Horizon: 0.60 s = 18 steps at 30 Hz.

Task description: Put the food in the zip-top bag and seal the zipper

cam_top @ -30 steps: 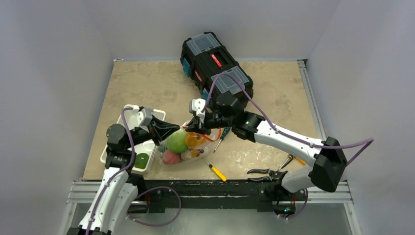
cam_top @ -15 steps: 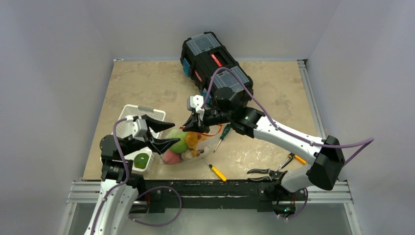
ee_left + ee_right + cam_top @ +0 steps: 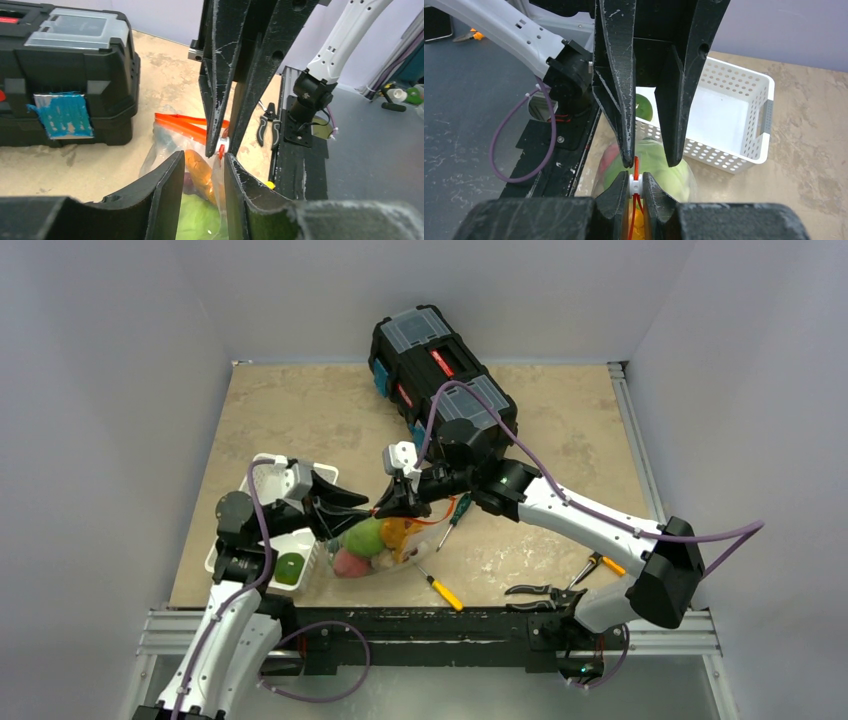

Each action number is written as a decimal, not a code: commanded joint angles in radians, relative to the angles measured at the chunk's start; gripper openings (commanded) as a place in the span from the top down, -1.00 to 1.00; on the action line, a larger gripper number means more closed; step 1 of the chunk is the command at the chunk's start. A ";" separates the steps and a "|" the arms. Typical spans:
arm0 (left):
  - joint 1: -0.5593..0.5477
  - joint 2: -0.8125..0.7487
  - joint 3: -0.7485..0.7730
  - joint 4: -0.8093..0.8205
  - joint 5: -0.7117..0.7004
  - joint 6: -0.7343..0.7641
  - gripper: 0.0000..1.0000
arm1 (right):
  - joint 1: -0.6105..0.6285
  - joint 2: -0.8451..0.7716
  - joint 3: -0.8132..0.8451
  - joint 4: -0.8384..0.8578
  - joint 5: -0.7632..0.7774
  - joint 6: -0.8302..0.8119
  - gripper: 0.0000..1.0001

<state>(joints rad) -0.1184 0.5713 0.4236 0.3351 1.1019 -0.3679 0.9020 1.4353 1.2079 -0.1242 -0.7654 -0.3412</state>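
Note:
The clear zip-top bag (image 3: 385, 545) lies at the near middle of the table. It holds food: a pale green cabbage (image 3: 362, 537), a pink peach (image 3: 347, 561) and an orange carrot (image 3: 200, 167). My right gripper (image 3: 635, 186) is shut on the small white tab (image 3: 222, 146) at the end of the orange-red zipper (image 3: 182, 124). Facing it, my left gripper (image 3: 204, 159) is open, its fingers straddling the bag's end just past the tab without pinching it. A green round fruit (image 3: 643, 106) sits in the white basket.
The white slotted basket (image 3: 262, 468) stands at the left, under my left arm. A black toolbox (image 3: 440, 370) sits at the back. Two screwdrivers (image 3: 445, 592) (image 3: 460, 508) lie beside the bag, and two pliers (image 3: 545, 592) lie near the right arm's base.
My left gripper let go at the bag's mouth, drew back with its jaws wide, then returned to the bag's end with the jaws narrower. The right gripper kept its hold on the tab.

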 commanded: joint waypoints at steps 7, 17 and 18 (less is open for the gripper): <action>-0.085 -0.022 0.059 -0.049 0.000 0.080 0.50 | 0.002 0.003 0.048 -0.004 -0.020 -0.006 1.00; -0.145 -0.013 0.083 -0.145 -0.070 0.153 1.00 | 0.014 0.001 0.046 0.010 0.013 0.009 1.00; -0.150 -0.018 0.087 -0.171 -0.074 0.172 1.00 | 0.014 -0.003 0.042 0.020 0.025 0.025 1.00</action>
<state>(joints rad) -0.2375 0.5587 0.4648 0.2104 1.0359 -0.2569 0.9035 1.4353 1.2118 -0.1543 -0.7753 -0.3382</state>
